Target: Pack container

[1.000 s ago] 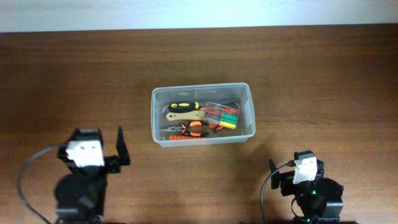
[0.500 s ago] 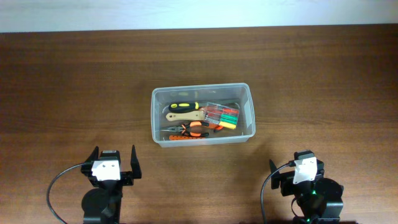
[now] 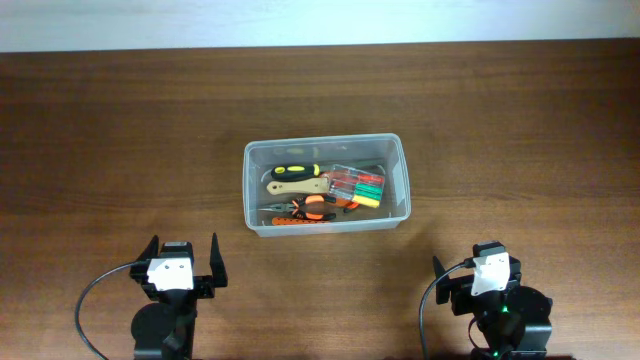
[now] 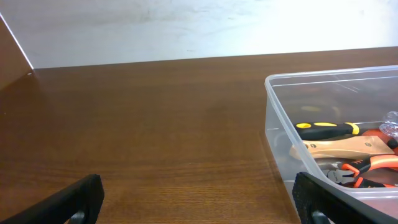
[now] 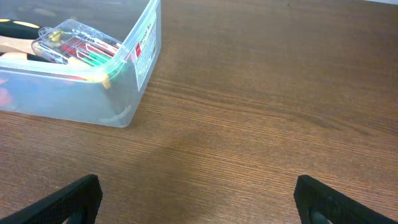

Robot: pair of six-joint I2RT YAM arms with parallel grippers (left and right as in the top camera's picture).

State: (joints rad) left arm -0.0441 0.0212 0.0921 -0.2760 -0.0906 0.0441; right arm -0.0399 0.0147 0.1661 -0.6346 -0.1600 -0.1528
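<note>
Container (image 3: 326,227): clear bin standing at mid tabletop (image 3: 500,120), far of both arms and between them, touched by neither.
Contents: yellow-and-black handled tool (image 3: 295,170), wooden-handled tool (image 3: 298,185), orange-handled pliers (image 3: 305,207) and, towards the right end, clear case of coloured screwdrivers (image 3: 358,185) riding on top of the others.
Left claw (image 3: 183,248): jaws spread wide, nothing between them, parked at the near edge, left of the bin.
Right claw (image 5: 196,190): likewise spread and empty, parked near and right of the bin.
Stage: packing looks finished, since every tool in view sits inside the bin.
Risk: a further reach with spread fingers could catch the near rim and shove or tip the light bin. The case on top could then slide.
Change: a second ago the left arm stood further left and looked larger from overhead; it is now tucked back. Since half a second ago nothing has moved.
</note>
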